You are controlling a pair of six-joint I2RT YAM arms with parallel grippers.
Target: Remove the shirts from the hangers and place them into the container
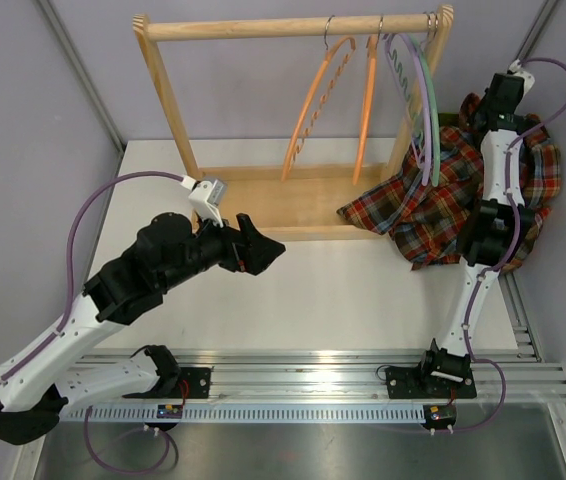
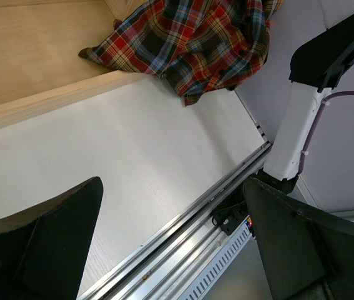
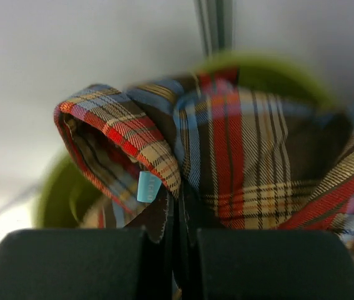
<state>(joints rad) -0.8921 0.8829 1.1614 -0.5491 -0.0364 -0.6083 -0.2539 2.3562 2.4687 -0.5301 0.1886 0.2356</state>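
Jaws spread wide and empty, the left gripper point(image 1: 261, 252) hovers above the table point(image 1: 343, 300) just near of the wooden rack point(image 1: 263, 205), where orange, green and lilac hangers point(image 1: 315, 100) dangle from the rail point(image 1: 263, 28). At far right, the right gripper point(image 3: 180, 234) is clenched on the tartan shirt point(image 1: 428, 205), bunched over the olive container point(image 3: 52, 200), one end trailing onto the rack's tray point(image 1: 293, 212).

Four hangers point(image 1: 367, 100), two orange, one green, one lilac, hang on the rack point(image 1: 263, 30). The shirt point(image 1: 423, 205) lies heaped at the right edge of the worktop point(image 1: 343, 300), under the right arm point(image 1: 493, 190). The left claw point(image 1: 268, 250) hovers near the rack's tray.
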